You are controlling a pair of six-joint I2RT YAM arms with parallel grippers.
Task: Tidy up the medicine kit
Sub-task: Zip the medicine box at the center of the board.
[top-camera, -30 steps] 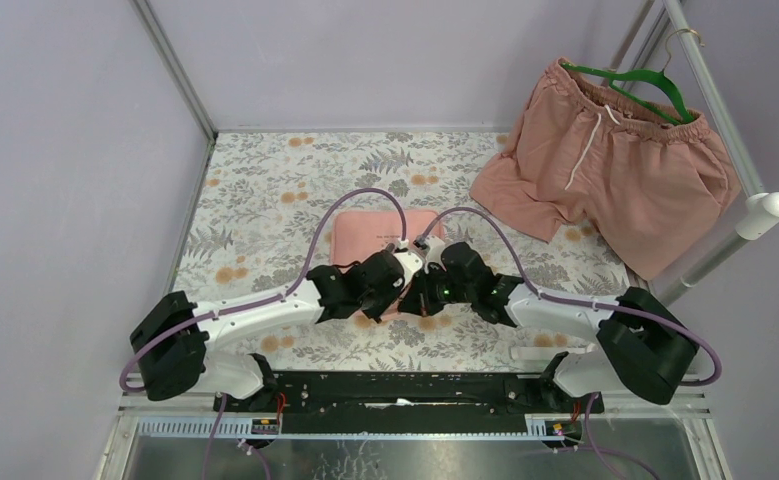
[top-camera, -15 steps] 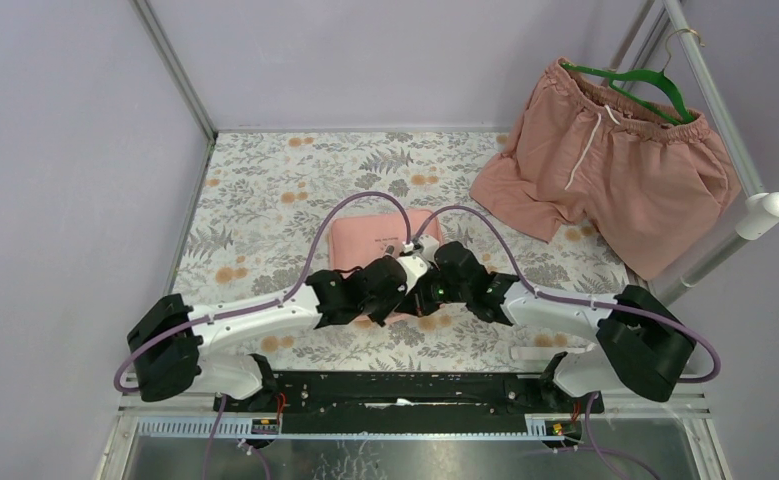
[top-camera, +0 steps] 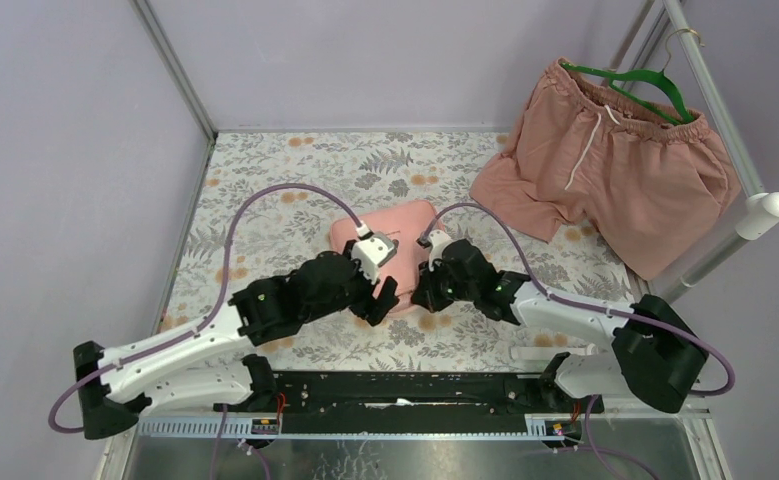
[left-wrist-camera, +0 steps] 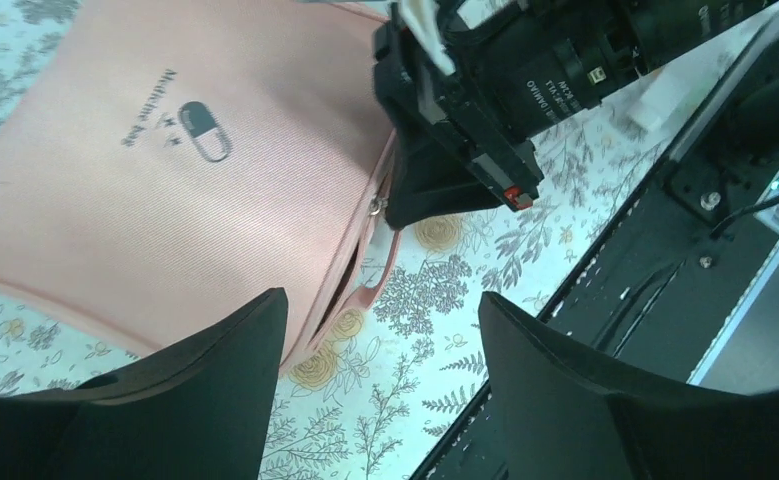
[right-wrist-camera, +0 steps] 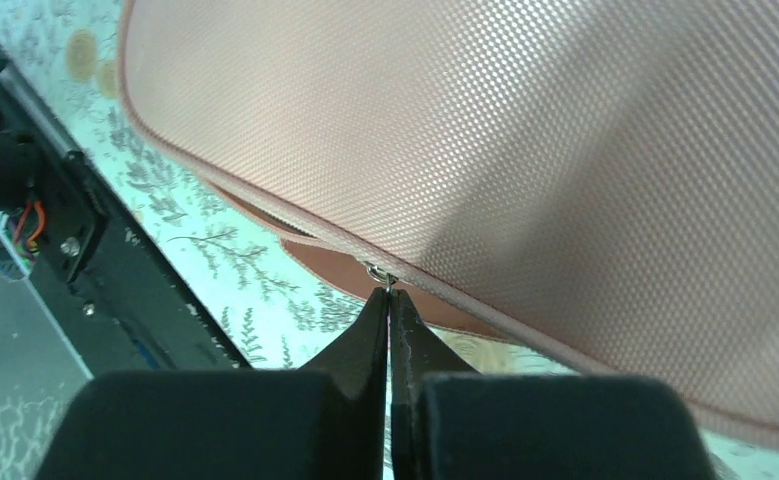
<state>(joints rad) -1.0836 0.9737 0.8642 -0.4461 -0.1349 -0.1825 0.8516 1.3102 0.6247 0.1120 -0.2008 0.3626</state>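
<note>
Sitting flat on the floral tablecloth (top-camera: 265, 190) at mid-frame in the top view, the medicine kit (top-camera: 405, 220) is seen as a pink woven soft case, rounded corners, pill logo (left-wrist-camera: 203, 132) on the lid. The left gripper (left-wrist-camera: 380, 310) is angled down over its lower edge, fingers spread wide and empty. The right gripper (right-wrist-camera: 389, 300) is pinched tight on the little metal zip pull (right-wrist-camera: 380, 272).

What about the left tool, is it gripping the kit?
No, the left tool stands wide open, not closed on the kit below it.
</note>
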